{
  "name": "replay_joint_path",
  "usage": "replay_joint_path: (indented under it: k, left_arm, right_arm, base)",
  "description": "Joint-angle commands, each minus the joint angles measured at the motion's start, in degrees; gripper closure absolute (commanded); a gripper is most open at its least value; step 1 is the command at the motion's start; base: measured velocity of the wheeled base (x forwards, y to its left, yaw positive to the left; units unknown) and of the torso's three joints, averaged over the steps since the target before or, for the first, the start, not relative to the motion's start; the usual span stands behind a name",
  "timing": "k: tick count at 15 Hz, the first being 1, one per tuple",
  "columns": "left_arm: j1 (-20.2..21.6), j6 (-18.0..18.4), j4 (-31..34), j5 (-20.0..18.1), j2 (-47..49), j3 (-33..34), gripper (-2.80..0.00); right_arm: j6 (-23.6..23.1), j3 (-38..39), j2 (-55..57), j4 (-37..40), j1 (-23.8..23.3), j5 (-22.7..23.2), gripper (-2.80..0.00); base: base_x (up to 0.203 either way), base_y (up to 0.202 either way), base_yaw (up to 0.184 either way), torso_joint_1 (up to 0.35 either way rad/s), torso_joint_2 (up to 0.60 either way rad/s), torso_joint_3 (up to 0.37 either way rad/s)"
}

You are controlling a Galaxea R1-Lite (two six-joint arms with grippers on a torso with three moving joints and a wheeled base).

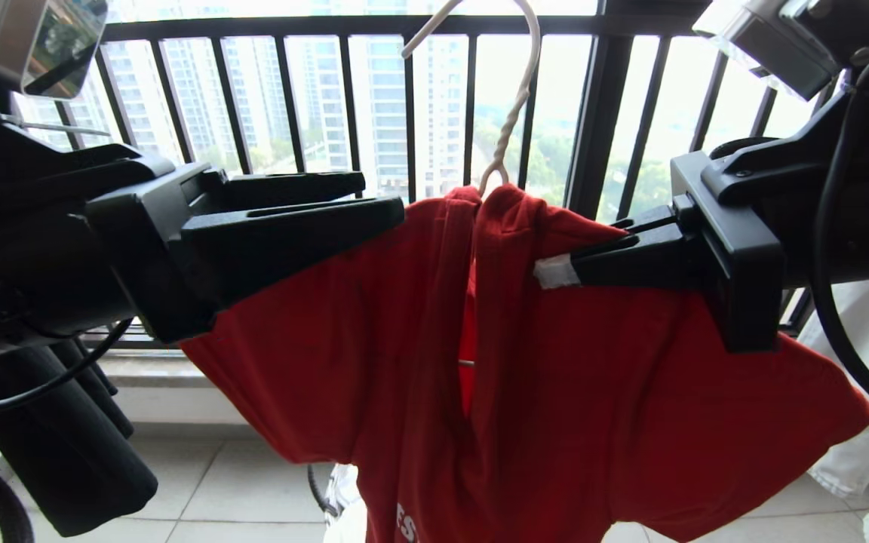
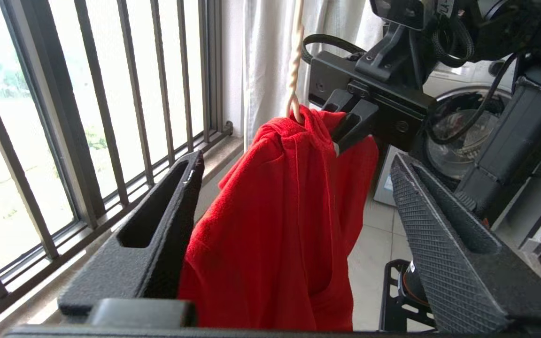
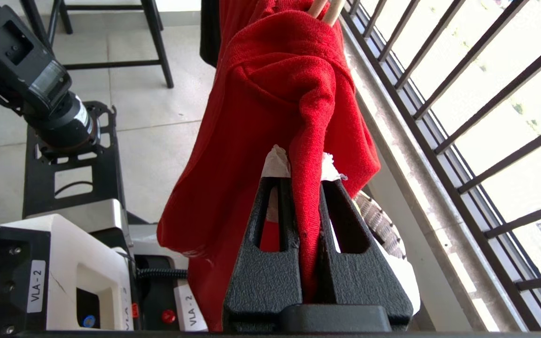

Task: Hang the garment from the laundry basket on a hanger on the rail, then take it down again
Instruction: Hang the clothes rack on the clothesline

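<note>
Red shirt (image 1: pixel 570 392) hangs on the wire hanger (image 1: pixel 514 113), in front of the black balcony railing (image 1: pixel 600 113). The hook's top runs out of the head view, so whatever it hangs from is out of sight. Only the twisted neck and part of the hook show; the hanger's shoulders are buried under cloth.

Right gripper (image 1: pixel 555 270) is clamped on a fold of the shirt near the collar, on the right shoulder. In the right wrist view the red cloth is pinched between its taped fingertips (image 3: pixel 277 162), jaws nearly together.

Left gripper (image 1: pixel 378 204) is spread wide at the shirt's left shoulder. In the left wrist view the cloth sits between its two fingers (image 2: pixel 439 249) and lies against the railing-side one; the other stands clear. Nothing gripped.

Shirt print is mostly cut off: a few white letters show at the bottom edge of the head view. Something white and woven (image 3: pixel 381 220) shows behind the shirt in the right wrist view, mostly covered; can't tell what it is. Dark cloth (image 1: pixel 65 445) hangs at left behind the left arm, partly cut off.
</note>
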Motion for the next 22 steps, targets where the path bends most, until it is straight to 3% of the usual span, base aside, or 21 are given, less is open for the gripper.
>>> replay_joint_path:
  k: [1, 4, 6, 9, 14, 17, 19, 22]
  left_arm:
    - [0.34, -0.17, -0.20, -0.14, -0.75, -0.25, 0.00]
    - [2.00, -0.75, -0.15, 0.60, -3.06, 0.01, 0.00]
    - [3.13, -5.61, -0.16, 0.75, -4.13, -0.63, 0.00]
    - [9.15, -8.59, 0.29, 1.98, -7.07, -0.07, 0.00]
    - [20.71, -8.76, 0.31, 2.09, -12.60, 7.95, 0.00]
    - [21.29, -8.65, 0.32, 2.06, -16.18, 9.91, 0.00]
    - [21.61, -8.64, 0.30, 2.08, -14.28, 9.68, 0.00]
    - [21.96, -8.61, 0.33, 2.06, -8.98, 8.51, 0.00]
  right_arm:
    - [-0.11, -0.05, 0.61, 0.14, -0.71, 0.20, 0.00]
    - [-0.47, -1.07, 0.85, -1.60, -0.66, -0.31, 0.00]
    - [-0.27, -1.54, 0.73, -3.29, -1.44, -2.38, 0.00]
    - [3.03, -0.75, -0.73, -3.78, -2.67, -4.02, 0.00]
    - [9.85, 1.22, -3.77, -6.65, -3.95, -13.89, 0.00]
    - [10.47, 5.09, -7.24, -6.64, -8.14, -17.62, 0.00]
    - [10.60, 7.86, -9.61, -6.71, -10.70, -20.11, 0.00]
    - [10.90, 10.85, -12.36, -6.72, -15.22, -20.35, 0.00]
  base:
    - [0.000, 0.000, 0.000, 0.000, 0.00, 0.000]
    - [0.000, 0.000, 0.000, 0.000, 0.00, 0.000]
    - [0.000, 0.000, 0.000, 0.000, 0.00, 0.000]
    - [0.000, 0.000, 0.000, 0.000, 0.00, 0.000]
    - [0.000, 0.000, 0.000, 0.000, 0.00, 0.000]
    - [0.000, 0.000, 0.000, 0.000, 0.00, 0.000]
    - [0.000, 0.000, 0.000, 0.000, 0.00, 0.000]
    - [0.000, 0.000, 0.000, 0.000, 0.00, 0.000]
